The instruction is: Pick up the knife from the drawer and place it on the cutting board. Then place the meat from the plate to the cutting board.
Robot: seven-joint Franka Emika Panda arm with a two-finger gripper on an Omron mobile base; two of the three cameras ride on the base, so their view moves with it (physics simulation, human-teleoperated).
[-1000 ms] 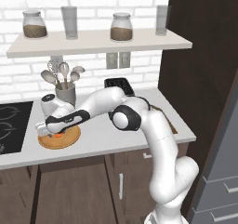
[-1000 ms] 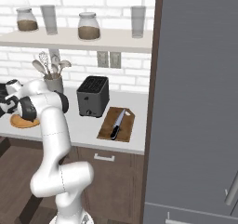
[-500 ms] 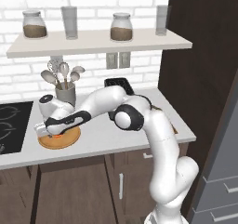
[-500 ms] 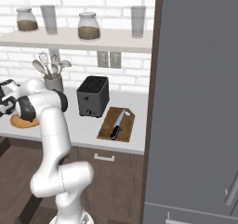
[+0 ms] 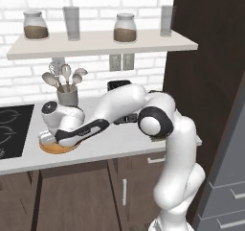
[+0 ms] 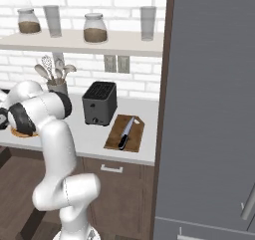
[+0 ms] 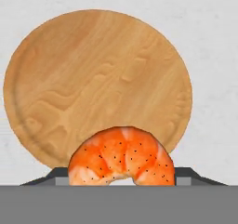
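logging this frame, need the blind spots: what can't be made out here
- Tool jaws: in the hand view the fingertips show on either side of the meat, but open or shut on it cannot be told.
- Whether the meat is lifted off the plate: not clear in the hand view.
- Plate in the left base view: mostly hidden under the arm.
- Plate in the right base view: mostly behind the arm.
- Knife on the cutting board: out of sight in the hand view.

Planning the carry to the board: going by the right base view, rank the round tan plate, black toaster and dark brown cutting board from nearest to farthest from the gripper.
1. Round tan wooden plate, directly beneath the gripper, at the counter's far left.
2. Black toaster, mid-counter against the wall.
3. Dark brown rectangular cutting board, right of the toaster, with the black-handled knife on it.
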